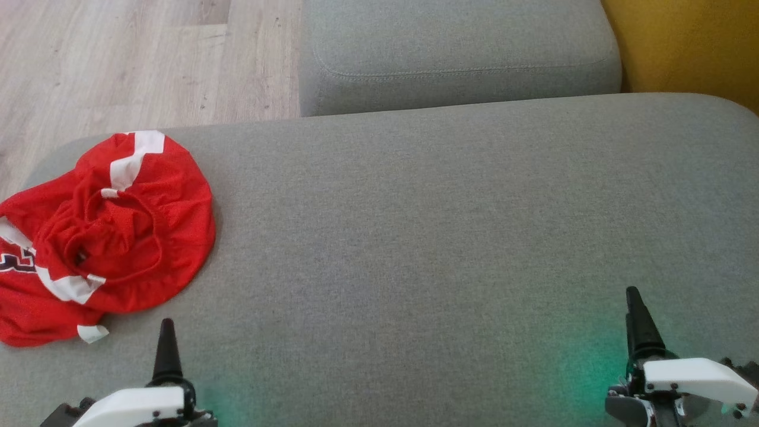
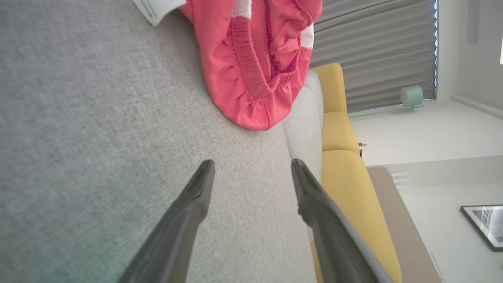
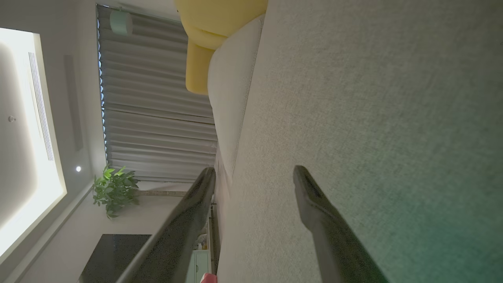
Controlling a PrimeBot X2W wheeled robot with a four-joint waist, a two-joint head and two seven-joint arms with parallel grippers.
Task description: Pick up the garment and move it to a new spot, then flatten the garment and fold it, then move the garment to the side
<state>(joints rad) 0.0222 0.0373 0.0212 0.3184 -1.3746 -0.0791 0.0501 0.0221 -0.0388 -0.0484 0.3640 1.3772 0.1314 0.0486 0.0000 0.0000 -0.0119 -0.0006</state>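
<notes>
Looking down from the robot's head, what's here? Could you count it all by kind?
Red garment: 1
Grey cushions: 2 (large cushion, small cushion)
Yellow sofa: 1
Grippers: 2 (left gripper, right gripper), both open
Total: 6

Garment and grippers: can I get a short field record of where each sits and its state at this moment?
garment: red with white stripes, crumpled in a heap
place: left end of the grey cushion
left gripper: open, empty, close to the garment, not touching it
right gripper: open, empty, over bare cushion far to the right
task stage: garment not yet picked up, flattened or folded
</notes>
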